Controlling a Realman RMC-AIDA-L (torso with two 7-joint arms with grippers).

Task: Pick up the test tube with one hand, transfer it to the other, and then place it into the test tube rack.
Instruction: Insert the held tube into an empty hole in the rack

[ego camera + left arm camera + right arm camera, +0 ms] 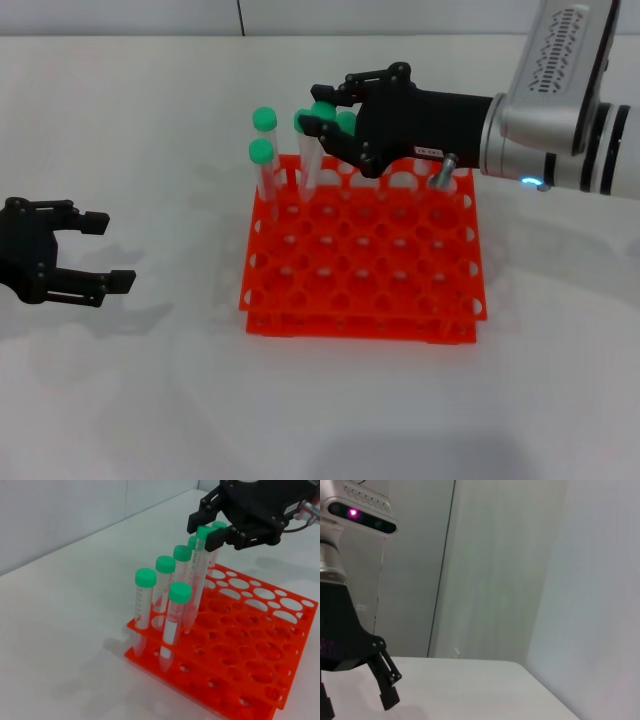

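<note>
Glossy orange plastic rack (366,262), clear tubes (171,625)

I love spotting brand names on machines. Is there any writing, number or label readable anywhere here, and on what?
Nothing reads clearly.
Right gripper: a small white label on its black body, print too small to read.
Test tube it holds over the test tube rack: no print visible.
Other tubes: faint graduation marks, illegible.
Left gripper: no text visible.

white tabletop (150,400); pale wall (520,570) behind; several other green-capped tubes (145,600) standing upright.
</note>
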